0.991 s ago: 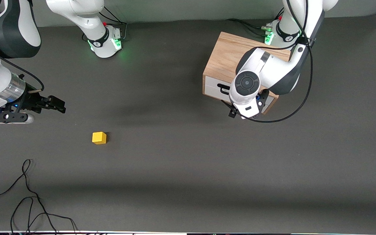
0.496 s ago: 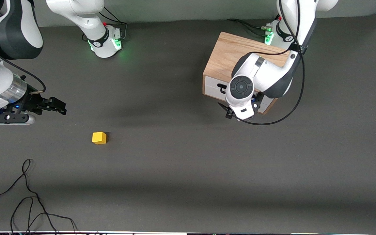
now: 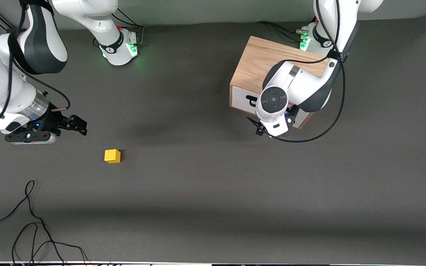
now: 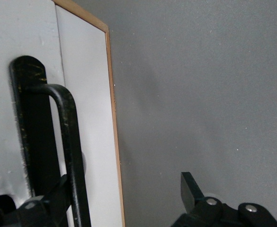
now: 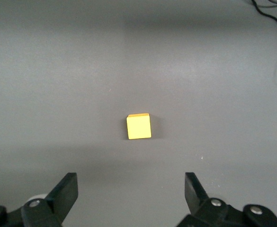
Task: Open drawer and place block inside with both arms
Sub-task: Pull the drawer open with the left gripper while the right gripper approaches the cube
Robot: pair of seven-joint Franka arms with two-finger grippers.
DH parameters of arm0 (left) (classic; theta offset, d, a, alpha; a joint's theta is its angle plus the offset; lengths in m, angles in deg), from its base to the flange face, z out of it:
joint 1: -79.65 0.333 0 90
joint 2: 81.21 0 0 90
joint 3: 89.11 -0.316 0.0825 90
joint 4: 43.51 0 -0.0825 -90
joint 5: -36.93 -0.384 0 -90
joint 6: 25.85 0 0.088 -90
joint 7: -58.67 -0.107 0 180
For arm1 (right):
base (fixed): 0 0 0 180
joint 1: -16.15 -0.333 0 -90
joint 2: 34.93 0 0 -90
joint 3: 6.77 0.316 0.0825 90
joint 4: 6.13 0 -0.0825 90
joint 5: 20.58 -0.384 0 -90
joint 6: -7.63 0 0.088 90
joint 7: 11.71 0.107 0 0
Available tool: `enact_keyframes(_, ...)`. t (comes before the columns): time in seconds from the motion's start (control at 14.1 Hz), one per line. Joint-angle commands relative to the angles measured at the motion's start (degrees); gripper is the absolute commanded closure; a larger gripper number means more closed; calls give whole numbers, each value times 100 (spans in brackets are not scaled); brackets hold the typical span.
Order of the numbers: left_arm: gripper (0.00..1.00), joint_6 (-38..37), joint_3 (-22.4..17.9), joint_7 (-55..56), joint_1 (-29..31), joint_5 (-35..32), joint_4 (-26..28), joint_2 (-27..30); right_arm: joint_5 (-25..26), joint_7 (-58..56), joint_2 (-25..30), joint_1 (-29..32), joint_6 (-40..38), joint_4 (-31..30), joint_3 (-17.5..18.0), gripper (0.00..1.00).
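The drawer (image 3: 248, 100) is not yet pulled out: its white front panel sits flush in the oak cabinet (image 3: 261, 62), which stands near the edge of the table (image 3: 213, 207) where the arm bases are, toward the left arm's end. The left gripper (image 4: 124, 198) is at the drawer front with its fingers spread apart and empty; in the left wrist view one finger lies behind the black bar handle (image 4: 69, 156) while the other stands off over bare table, so the bar is between the jaws. The yellow block (image 3: 112, 156) rests alone on the table toward the right arm's end, well apart from the cabinet and nearer the front camera. The right gripper (image 3: 78, 125) hangs high over the table, still short of the block, jaws wide and holding nothing; the right wrist view shows the block ahead of its fingertips. The step in hand looks like the approach, one arm to the handle, the other to the block. Next, the left gripper likely needs to close on the bar and pull straight out; the right should come down over the block and pinch it.
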Motion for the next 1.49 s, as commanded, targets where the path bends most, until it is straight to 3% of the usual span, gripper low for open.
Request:
enact_keyframes(0.0, 0, 96, -29, 45, -13, -85, -211, -113, -25, 46, 5, -23, 274, -209, -13, 0)
enact_keyframes(0.28, 0, 245, -38, 37, -22, -94, -307, -209, -16, 46, -83, -23, 406, -253, -13, 0)
enact_keyframes(1.06, 0, 289, -29, 28, -31, -173, -1274, -851, -16, 29, -224, -23, 617, -280, -13, 0)
enact_keyframes(1.42, 0, 325, -55, 28, -31, -243, -1933, -1290, -16, -279, -750, -5, 1318, -376, -30, 0)
